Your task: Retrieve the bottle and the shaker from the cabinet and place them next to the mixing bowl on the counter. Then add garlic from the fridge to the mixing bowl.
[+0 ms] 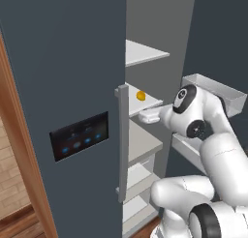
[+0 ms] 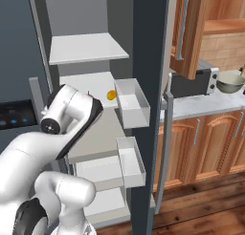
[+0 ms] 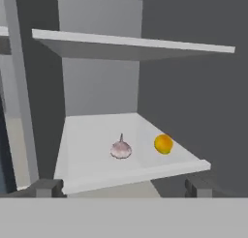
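Garlic, a pale pinkish bulb with a thin stem [image 3: 120,149], sits on the white fridge shelf [image 3: 87,159], just left of a small round orange fruit [image 3: 163,143], the two apart. The claw [image 3: 123,187] hovers before the shelf's front edge with its jaws spread wide and nothing between them. From the right base camera, the grey metal mixing bowl [image 2: 230,82] stands on the pale marble tabletop [image 2: 201,105] beside a dark microwave [image 2: 194,81].
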Motion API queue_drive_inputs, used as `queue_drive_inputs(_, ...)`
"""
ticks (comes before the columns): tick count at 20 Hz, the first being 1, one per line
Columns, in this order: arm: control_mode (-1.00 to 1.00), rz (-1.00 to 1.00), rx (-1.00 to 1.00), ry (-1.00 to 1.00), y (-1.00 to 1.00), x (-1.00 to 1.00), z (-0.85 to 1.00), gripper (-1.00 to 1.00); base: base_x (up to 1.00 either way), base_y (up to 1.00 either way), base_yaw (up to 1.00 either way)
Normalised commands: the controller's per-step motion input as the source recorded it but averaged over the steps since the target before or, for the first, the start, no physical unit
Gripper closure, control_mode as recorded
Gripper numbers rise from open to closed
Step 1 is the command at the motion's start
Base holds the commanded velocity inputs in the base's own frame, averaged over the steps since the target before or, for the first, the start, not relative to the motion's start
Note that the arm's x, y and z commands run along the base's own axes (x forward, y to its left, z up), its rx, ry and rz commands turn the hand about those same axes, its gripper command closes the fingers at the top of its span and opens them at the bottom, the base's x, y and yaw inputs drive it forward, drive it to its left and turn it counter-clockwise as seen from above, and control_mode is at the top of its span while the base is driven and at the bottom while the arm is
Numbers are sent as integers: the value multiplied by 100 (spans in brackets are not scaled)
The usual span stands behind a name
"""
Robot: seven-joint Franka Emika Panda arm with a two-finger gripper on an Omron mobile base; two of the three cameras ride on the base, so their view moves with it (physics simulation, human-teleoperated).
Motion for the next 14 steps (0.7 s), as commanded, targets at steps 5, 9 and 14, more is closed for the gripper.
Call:
queue_drive_inputs(5, -100, 18, 0, 26, 0, 42, 3, -100, 0, 0, 0)
queue_drive_inputs(9, -100, 19, 0, 16, 0, 28, 0, -100, 0, 0, 0)
queue_drive_inputs(14, -100, 16, 0, 22, 0, 26, 0, -100, 0, 0, 0)
